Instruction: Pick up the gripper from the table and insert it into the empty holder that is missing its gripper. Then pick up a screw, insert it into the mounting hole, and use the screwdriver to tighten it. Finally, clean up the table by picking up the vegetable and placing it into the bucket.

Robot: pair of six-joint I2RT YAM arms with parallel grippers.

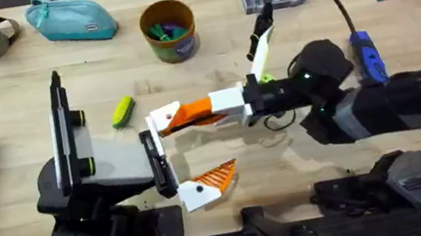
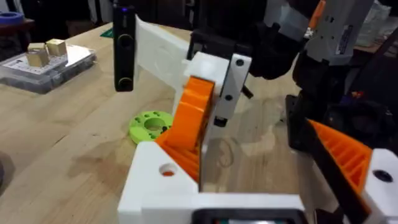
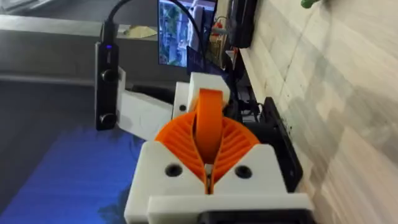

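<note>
Our right hand (image 3: 210,144) is squeezed shut on the loose orange ribbed plastic finger (image 2: 189,124). It holds the finger by its sides so the end can slide into the small white plastic holder (image 2: 155,180), just in front of this hand. Our left hand (image 1: 198,149) is wide open and holds nothing. We think it waits like this so the holder stays steady. The holder is blocky and white. The small round mounting hole (image 2: 166,169) in its face has no screw yet. The blue-handled stubby screwdriver (image 1: 366,57) lies behind the right hand. The little yellow-green toy vegetable (image 1: 123,112) lies on the wooden worktop (image 1: 23,96), just beyond the left hand. The mustard-yellow round bucket (image 1: 169,30) stands farther off.
</note>
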